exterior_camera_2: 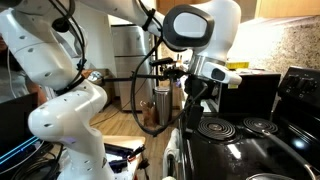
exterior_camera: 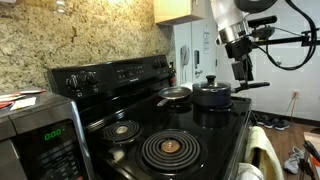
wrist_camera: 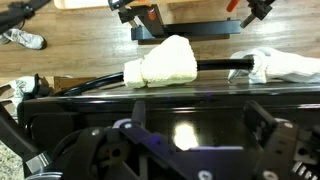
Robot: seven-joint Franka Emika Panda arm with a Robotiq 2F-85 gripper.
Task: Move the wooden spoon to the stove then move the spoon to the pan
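The spoon could not be made out in any view. The pan (exterior_camera: 175, 95) sat on a rear burner of the stove (exterior_camera: 205, 135), just beside a lidded saucepan (exterior_camera: 212, 95). The gripper (exterior_camera: 243, 72) hung by the stove's edge, its fingers (wrist_camera: 270, 130) spread with nothing between them. A white towel (wrist_camera: 165, 65) draped the oven handle (wrist_camera: 215, 64).

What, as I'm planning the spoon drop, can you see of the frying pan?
The pan is small, shallow, silvery metal with a dark interior. It sits upright on a rear burner of the stove, close beside the lidded saucepan; whether they touch is unclear. Nothing shows inside it, and nothing grips it.
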